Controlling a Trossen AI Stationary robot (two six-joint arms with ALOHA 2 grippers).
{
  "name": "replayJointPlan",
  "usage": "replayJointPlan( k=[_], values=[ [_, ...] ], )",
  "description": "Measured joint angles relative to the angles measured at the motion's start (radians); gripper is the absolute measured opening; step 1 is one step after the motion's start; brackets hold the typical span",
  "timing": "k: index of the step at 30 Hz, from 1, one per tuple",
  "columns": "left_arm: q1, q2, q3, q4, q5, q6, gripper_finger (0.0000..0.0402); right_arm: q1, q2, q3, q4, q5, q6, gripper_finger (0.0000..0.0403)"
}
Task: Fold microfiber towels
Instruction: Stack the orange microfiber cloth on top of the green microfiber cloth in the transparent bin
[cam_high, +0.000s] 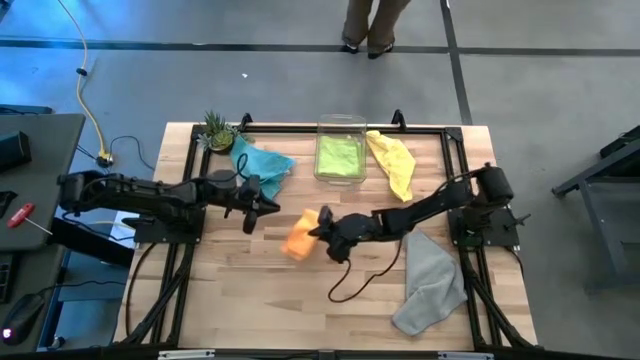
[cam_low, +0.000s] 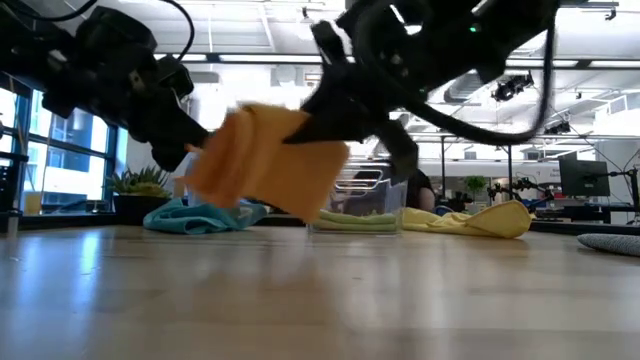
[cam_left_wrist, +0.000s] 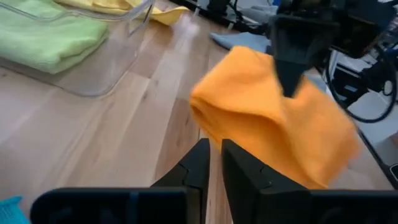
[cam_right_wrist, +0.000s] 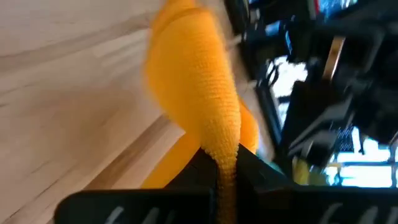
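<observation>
Right gripper (cam_high: 320, 228), near the table's (cam_high: 230, 300) middle: fingers clamped on an edge of the orange towel (cam_high: 299, 236), which hangs lifted off the wood. Left gripper (cam_high: 262, 212), just beside the cloth: fingers nearly together, apparently holding nothing. Lime green towel (cam_high: 338, 154) lies in the clear bin (cam_high: 341, 124); teal towel (cam_high: 261, 164), yellow towel (cam_high: 392, 160) and grey towel (cam_high: 431, 283) lie on the table.

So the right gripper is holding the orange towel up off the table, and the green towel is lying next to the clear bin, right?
Not quite. The green towel lies inside the clear bin, as the high view shows. The right gripper does hold the orange towel off the table.
</observation>
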Motion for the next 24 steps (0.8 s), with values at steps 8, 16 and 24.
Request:
replayJointPlan(
  k=[8,16,24],
  values=[
    [-0.088,0.000,0.000,-0.004,-0.094,0.003,0.0024,0.040,0.108,0.030,0.022,-0.022,-0.054,0.0000],
    [-0.173,0.010,0.000,-0.005,-0.167,-0.018,0.0024,0.112,0.148,0.025,0.017,0.000,0.017,0.0008],
    [-0.245,0.036,0.000,-0.003,-0.211,-0.072,0.0028,0.185,0.148,0.025,-0.126,0.023,0.241,0.0100]
  ],
)
